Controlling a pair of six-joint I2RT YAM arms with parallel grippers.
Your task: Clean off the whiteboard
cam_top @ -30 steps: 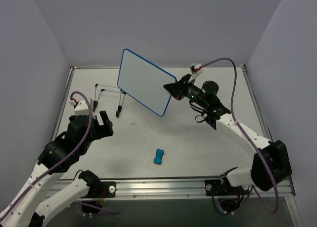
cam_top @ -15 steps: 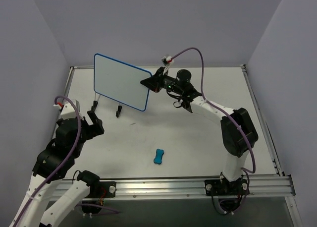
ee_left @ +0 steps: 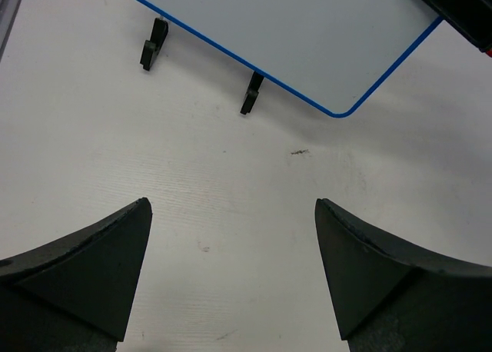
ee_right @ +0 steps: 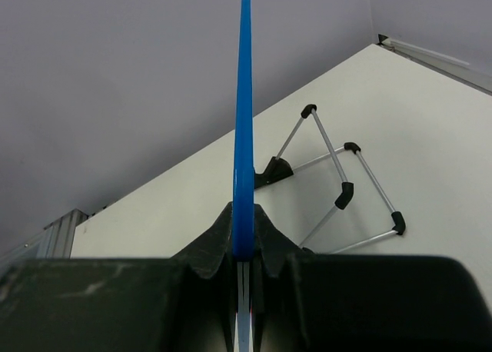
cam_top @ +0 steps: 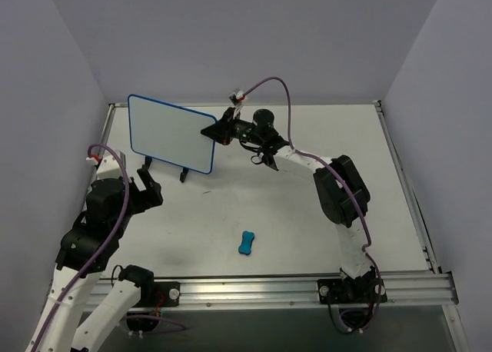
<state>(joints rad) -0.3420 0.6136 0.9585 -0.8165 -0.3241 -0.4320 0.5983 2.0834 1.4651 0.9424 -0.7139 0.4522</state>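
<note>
Your right gripper point(cam_top: 214, 132) is clamped on the right edge of the whiteboard point(cam_top: 171, 133), which is blank and held at the table's far left over the black wire stand point(ee_right: 344, 194); can't tell if they touch. Your left gripper point(ee_left: 231, 206) hovers well above the table, fingers spread wide, holding nothing. The blue eraser point(cam_top: 246, 243) lies near the front, well apart.

Upper left of the frame: whiteboard point(cam_top: 171, 133), stand point(cam_top: 184, 173) feet just below it, right claw point(cam_top: 209, 131) on its right edge. Eraser point(cam_top: 246, 243) lies lower centre on the worktop point(cam_top: 307, 214).
</note>
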